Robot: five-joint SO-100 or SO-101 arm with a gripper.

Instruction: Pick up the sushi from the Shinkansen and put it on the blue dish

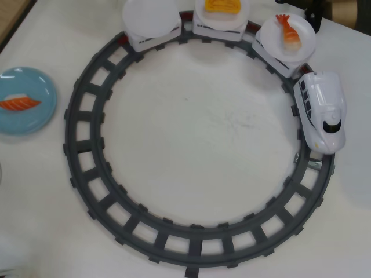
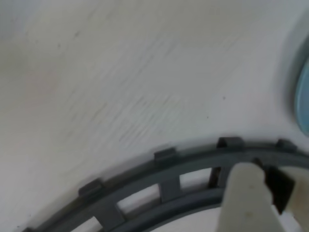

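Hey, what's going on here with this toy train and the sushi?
A toy bullet train sits on a round grey track, pulling three cars with white plates. One plate is empty, one carries a yellow egg piece, one a shrimp piece. The salmon sushi already lies on the blue dish, left of the track in the overhead view. The arm is holding nothing visible; the wrist view shows only part of the gripper above the track, too blurred to tell if it is open.
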